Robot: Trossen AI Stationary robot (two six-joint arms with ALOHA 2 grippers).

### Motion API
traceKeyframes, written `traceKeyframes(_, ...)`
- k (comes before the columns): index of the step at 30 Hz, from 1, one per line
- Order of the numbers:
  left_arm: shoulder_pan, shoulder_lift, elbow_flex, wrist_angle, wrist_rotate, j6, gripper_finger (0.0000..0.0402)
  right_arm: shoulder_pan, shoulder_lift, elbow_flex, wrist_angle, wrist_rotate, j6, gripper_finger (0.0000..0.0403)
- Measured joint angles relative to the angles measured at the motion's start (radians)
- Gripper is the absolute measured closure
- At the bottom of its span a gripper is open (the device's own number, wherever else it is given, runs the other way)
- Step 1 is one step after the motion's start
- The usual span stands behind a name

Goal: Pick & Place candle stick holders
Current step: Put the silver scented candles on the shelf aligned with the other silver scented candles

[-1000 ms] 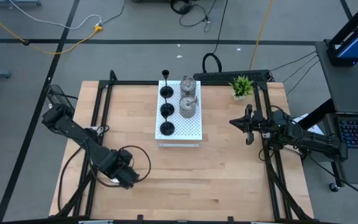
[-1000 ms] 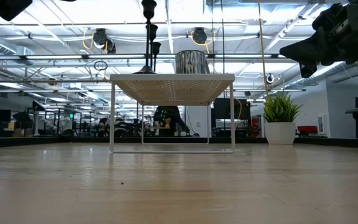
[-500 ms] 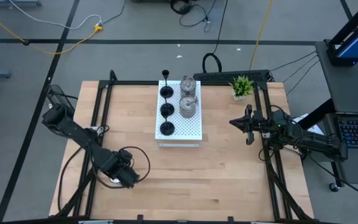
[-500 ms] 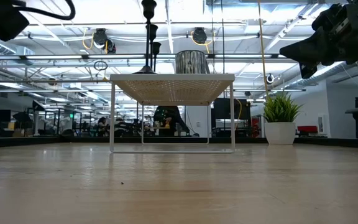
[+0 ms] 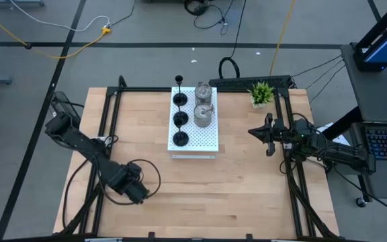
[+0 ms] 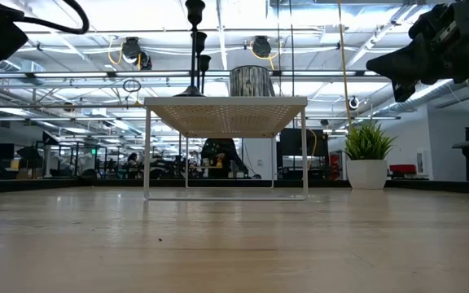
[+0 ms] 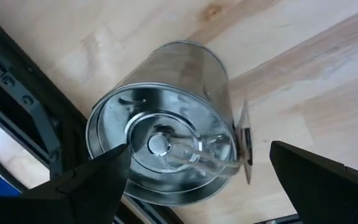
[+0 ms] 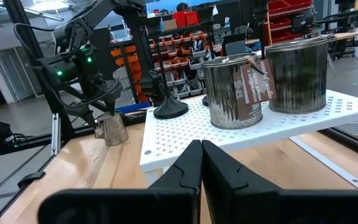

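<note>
My left hand (image 5: 132,191) is hanging wide open right over a silver candle holder (image 7: 166,149) that's standing on the bench (image 5: 240,195), one finger on each side and neither touching it, so it's got nothing yet. The other holders, three black ones (image 5: 179,119) and two more silver ones (image 5: 203,106), are on the white perforated board (image 5: 207,142) well ahead of that hand. My right hand (image 5: 269,140) is shut tight on nothing, parked just beside the board.
</note>
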Motion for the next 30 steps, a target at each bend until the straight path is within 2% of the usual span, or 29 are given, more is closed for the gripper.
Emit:
traceKeyframes(8, 0.012, -0.004, 0.047, -0.151, -0.005, 0.007, 0.0011, 0.000, 0.000, 0.000, 0.000, 0.001, 0.001, 0.0403)
traceKeyframes(16, 0.002, -0.004, 0.036, -0.157, -0.010, -0.027, 0.0011, 0.000, 0.000, 0.000, 0.000, 0.001, 0.003, 0.0403)
traceKeyframes(30, -0.050, -0.004, 0.031, -0.167, -0.106, -0.141, 0.0011, 0.000, 0.000, 0.000, 0.000, -0.001, 0.003, 0.0403)
